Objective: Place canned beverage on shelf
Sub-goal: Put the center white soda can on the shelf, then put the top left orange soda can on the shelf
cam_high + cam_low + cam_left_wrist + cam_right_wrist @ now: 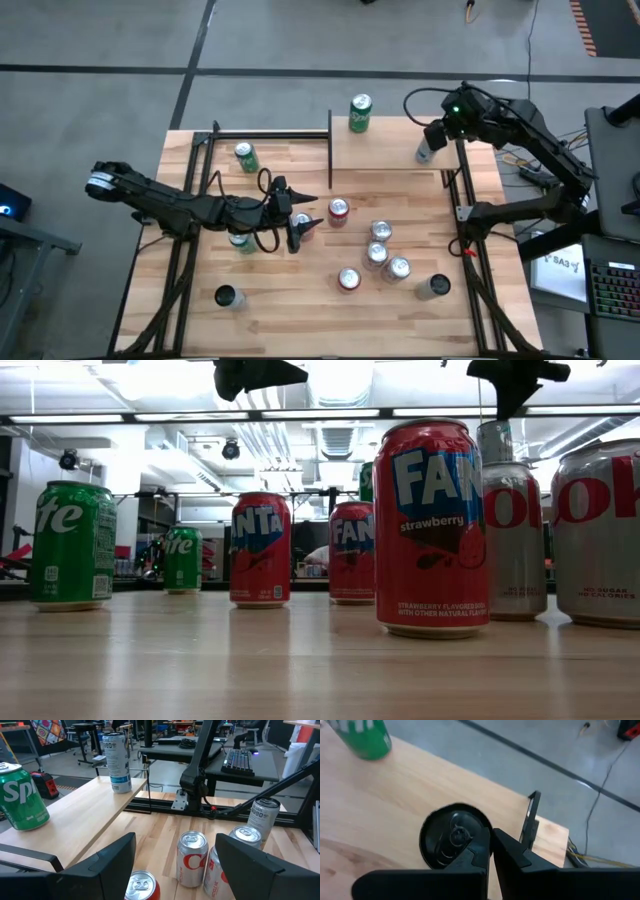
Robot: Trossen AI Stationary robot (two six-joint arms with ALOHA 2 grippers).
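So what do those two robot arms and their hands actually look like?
Both arms are dark, jointed tubes. The left arm has a silvery cap at its base and loose black cable near its hand. The right arm shows a green light; its hand has wedge-shaped black fingers.
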